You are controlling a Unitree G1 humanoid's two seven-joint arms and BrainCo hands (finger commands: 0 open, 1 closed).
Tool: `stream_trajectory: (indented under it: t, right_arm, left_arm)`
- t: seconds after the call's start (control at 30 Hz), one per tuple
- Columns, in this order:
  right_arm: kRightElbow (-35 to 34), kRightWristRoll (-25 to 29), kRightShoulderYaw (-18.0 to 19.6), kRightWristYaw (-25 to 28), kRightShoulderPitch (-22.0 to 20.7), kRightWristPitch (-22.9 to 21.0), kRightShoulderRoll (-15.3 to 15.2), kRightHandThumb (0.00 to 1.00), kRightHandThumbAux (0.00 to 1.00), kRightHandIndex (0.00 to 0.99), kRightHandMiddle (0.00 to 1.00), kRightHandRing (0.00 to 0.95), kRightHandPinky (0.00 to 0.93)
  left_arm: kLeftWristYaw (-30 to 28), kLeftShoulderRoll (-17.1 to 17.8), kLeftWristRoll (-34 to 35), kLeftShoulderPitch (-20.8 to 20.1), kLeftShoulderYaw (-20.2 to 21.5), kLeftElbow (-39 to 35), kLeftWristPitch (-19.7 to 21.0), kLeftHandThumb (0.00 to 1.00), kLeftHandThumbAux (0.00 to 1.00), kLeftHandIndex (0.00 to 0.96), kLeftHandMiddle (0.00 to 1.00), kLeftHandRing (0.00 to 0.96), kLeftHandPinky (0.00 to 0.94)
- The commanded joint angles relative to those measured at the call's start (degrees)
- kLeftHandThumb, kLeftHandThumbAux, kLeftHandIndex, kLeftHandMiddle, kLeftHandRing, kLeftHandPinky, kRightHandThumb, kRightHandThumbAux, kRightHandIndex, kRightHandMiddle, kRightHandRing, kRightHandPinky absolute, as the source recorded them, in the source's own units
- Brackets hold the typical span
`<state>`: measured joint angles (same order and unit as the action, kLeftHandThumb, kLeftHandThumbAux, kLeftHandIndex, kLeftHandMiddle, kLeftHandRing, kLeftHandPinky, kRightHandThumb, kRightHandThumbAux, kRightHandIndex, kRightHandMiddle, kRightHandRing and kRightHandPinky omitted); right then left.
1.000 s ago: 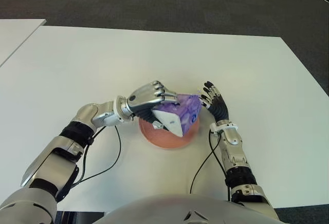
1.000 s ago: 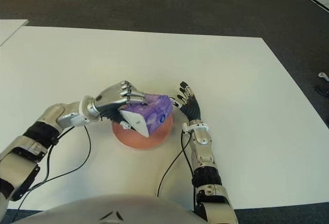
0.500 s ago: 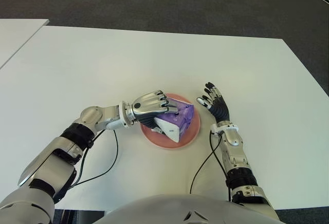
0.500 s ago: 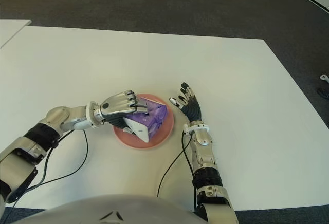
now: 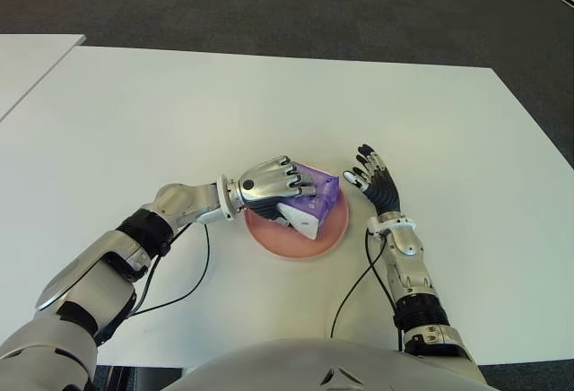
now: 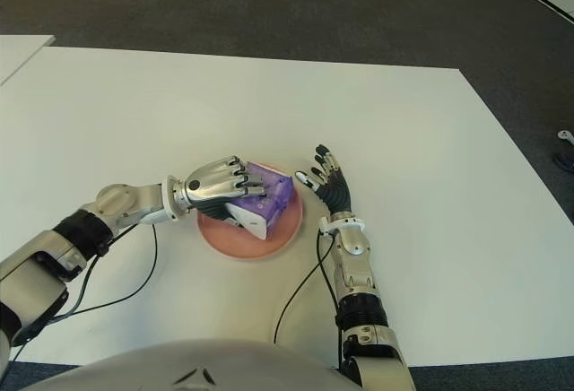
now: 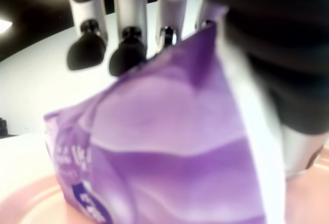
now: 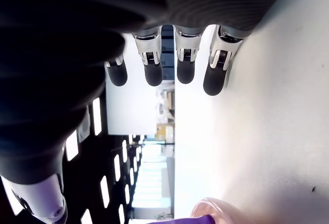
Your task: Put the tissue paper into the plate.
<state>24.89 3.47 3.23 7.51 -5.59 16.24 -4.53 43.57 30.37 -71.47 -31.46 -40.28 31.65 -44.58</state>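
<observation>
My left hand point(image 5: 269, 189) grips the purple tissue pack point(image 5: 311, 201) over the round pink plate point(image 5: 296, 240) mid-worktop point(image 5: 179, 113); my right hand point(image 5: 375, 180), fingers spread, waits just beside.

Tissue pack point(image 5: 314, 201) in plate point(image 5: 280, 242) under left hand point(image 5: 267, 186); right hand point(image 5: 375, 178) just right of plate.

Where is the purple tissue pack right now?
The purple tissue pack sits in the pink plate near the table's middle, gripped by the left hand. The open right hand is just right of the plate.
</observation>
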Motion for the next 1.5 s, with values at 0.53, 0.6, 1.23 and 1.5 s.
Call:
stream_trajectory:
  t: [0.53,0.6,1.23,1.5]
  right_arm:
    - [4.93,-0.85,-0.5,-0.26,2.57,-3.61,0.32,0.0,0.7,0.0,0.0,0.0,0.0]
    - [4.84,-0.93,-0.52,-0.44,2.58,-3.85,0.31,0.0,0.705,0.0,0.0,0.0,0.0]
    - [2.43,-1.38,-0.69,-2.61,2.81,-7.68,0.45,0.0,0.746,0.0,0.0,0.0,0.0]
    - [3.09,-1.18,-0.62,-2.0,2.64,-6.47,0.26,0.0,0.743,0.0,0.0,0.0,0.0]
  left_arm:
    - [-8.34,5.23,0.24,-3.88,-5.17,-0.29,-1.3,0.147,0.457,0.053,0.058,0.048,0.04]
    - [-9.65,5.94,0.6,-3.32,-4.72,-1.77,-0.71,0.092,0.42,0.021,0.023,0.019,0.016]
    - [-15.69,7.83,6.53,0.58,0.44,-8.02,1.46,0.066,0.261,0.0,0.0,0.0,0.0]
    - [-14.38,7.42,7.05,1.63,2.21,-8.43,2.03,0.07,0.276,0.0,0.0,0.0,0.0]
